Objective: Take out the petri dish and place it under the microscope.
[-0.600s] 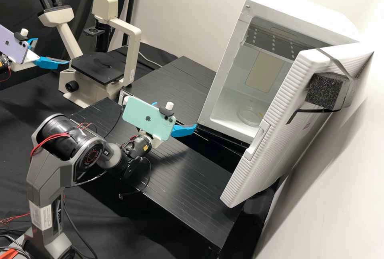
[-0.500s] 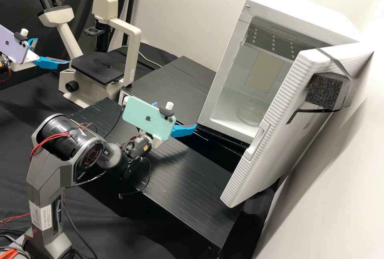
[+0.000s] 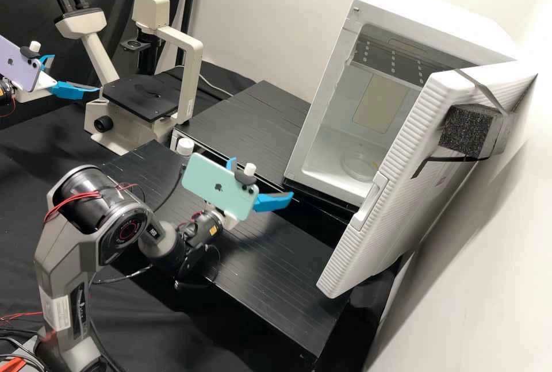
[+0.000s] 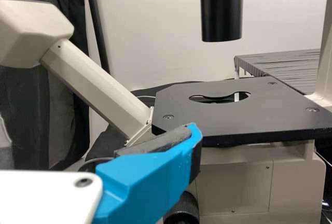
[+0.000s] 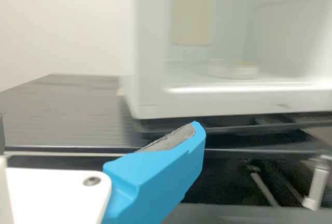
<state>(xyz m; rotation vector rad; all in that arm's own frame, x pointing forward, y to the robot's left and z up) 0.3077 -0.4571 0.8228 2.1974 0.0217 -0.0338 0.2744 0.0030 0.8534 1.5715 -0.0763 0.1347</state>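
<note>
Landmark: ok so everything's placed off the white box (image 3: 425,18), which has its front wide open
Dish: the petri dish (image 3: 359,167) is inside the box, lying flat on its floor, kinda see-through with a bit of yellow at the edge
Right gripper: it's (image 3: 263,177) hanging outside the box, near the open front, blue fingers (image 3: 272,202) spread apart, nothing in them
Left gripper: this one (image 3: 75,73) is way off from the box, on the far side of the microscope from it, fingers parted too and holding zip
Microscope: the cream thing (image 3: 188,76) stands well apart from the box, in between it and the left gripper
Stage: black plate (image 3: 141,99) on the scope with a hole in the middle, also well away from the box
Door: swung out from the box, ribbed and white (image 3: 397,176), with a dark foam block (image 3: 467,130) strapped on
Shelf: grey one with holes (image 3: 388,64), up high inside the box, above the dish
Phones: mint one (image 3: 210,185) on the arm nearer the box, purple one (image 3: 17,64) on the arm farther from it
</note>
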